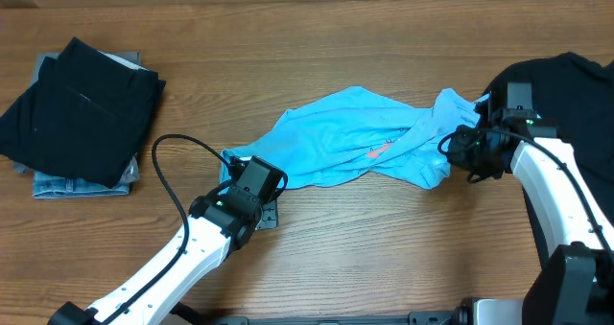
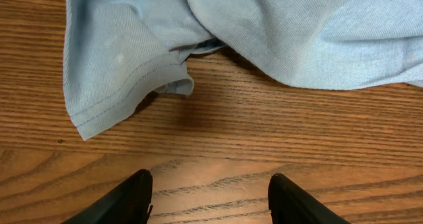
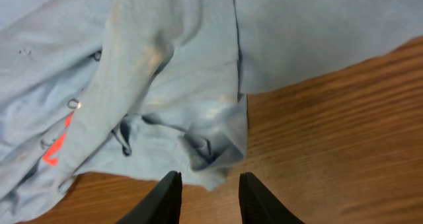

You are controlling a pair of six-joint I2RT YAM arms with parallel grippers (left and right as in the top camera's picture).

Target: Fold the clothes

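Observation:
The clothes show chiefly as a light blue T-shirt (image 1: 350,138), crumpled across the middle of the table, with a red mark on it (image 3: 56,148). My left gripper (image 1: 253,183) is at the shirt's lower left end. In the left wrist view it (image 2: 210,184) stands open over bare wood, and a hemmed sleeve (image 2: 115,85) lies just ahead of it. My right gripper (image 1: 470,150) is at the shirt's right end. Its jaws (image 3: 208,179) stand apart, with a folded corner of the shirt (image 3: 215,148) reaching in between the fingertips.
A pile of dark garments (image 1: 82,109) on folded jeans (image 1: 82,183) lies at the far left. Another black garment (image 1: 561,85) sits at the right edge, behind my right arm. A black cable (image 1: 173,186) loops beside my left arm.

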